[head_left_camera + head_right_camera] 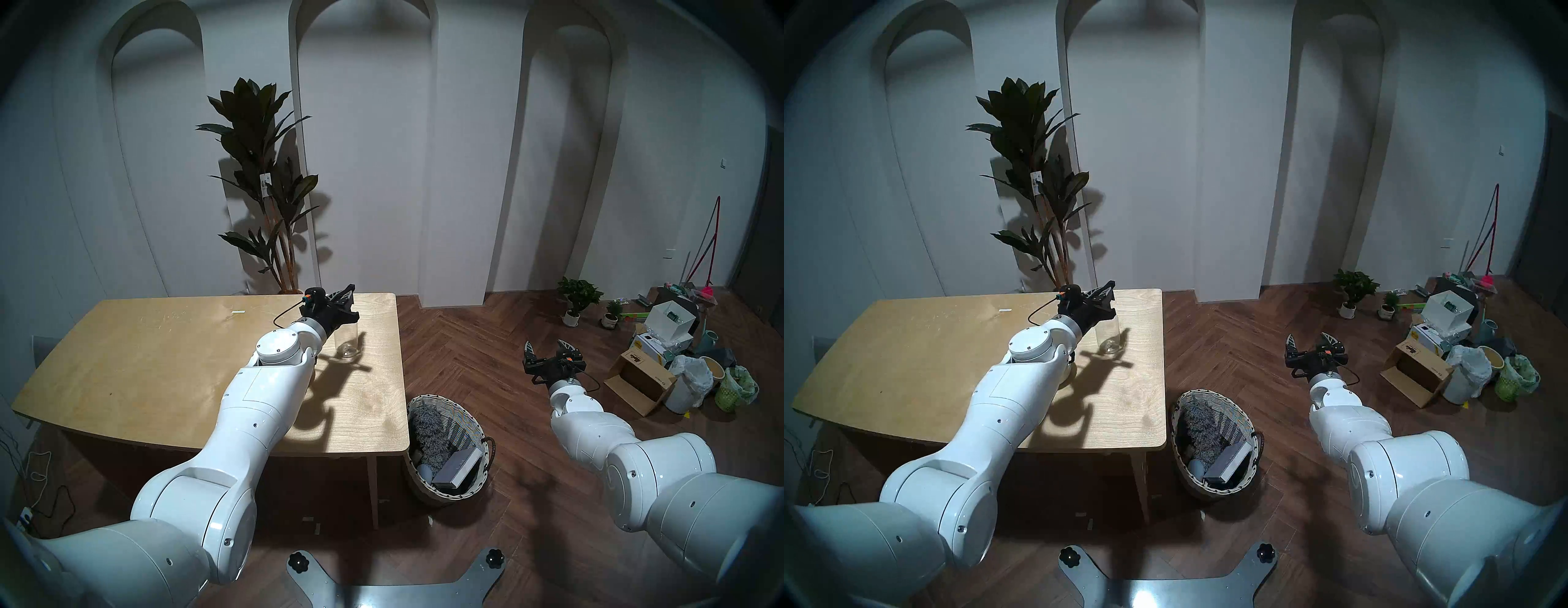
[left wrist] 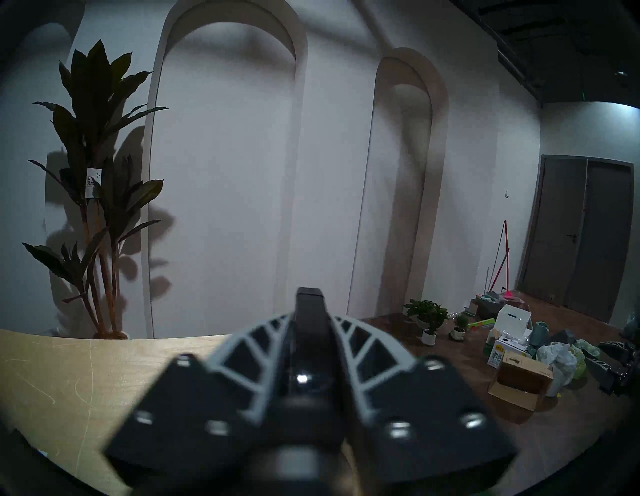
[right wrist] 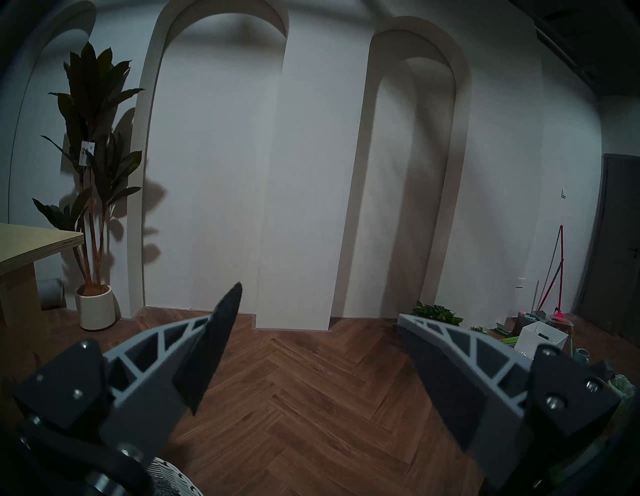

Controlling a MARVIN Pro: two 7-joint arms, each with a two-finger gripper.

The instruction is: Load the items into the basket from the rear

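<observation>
The bottle [image 1: 347, 339] stands upright on the table [image 1: 169, 339], near its right edge, and the left gripper [image 1: 350, 303] reaches level across the table to its top. In the left wrist view the fingers [image 2: 367, 343] flank the black trigger head [image 2: 309, 318] closely on both sides. Whether they already clamp it cannot be told. The right gripper [image 1: 549, 348] hangs over the floor, well apart from everything, its fingers spread wide and empty.

The basket [image 1: 460, 424] sits on the floor just beside the table's near right corner. The box [image 1: 460, 467] leans inside it next to a grey fluffy thing [image 1: 428, 429].

The main risk is probably the hold itself. The head is narrow and irregular, and the clear body hangs below it. A loose or off-centre pinch could let the bottle twist, swing or slip out on the lift. If the fingers close unevenly, they may instead push the bottle over, and it stands close enough to the edge to roll off.

The carry looks awkward too, since the basket lies much lower than the tabletop. The bottle could clip the table's edge on the way down, and a release from high up could make it bounce off the box and out. The box and the fluffy thing also leave little free room, so the bottle may end up perched on them.
</observation>
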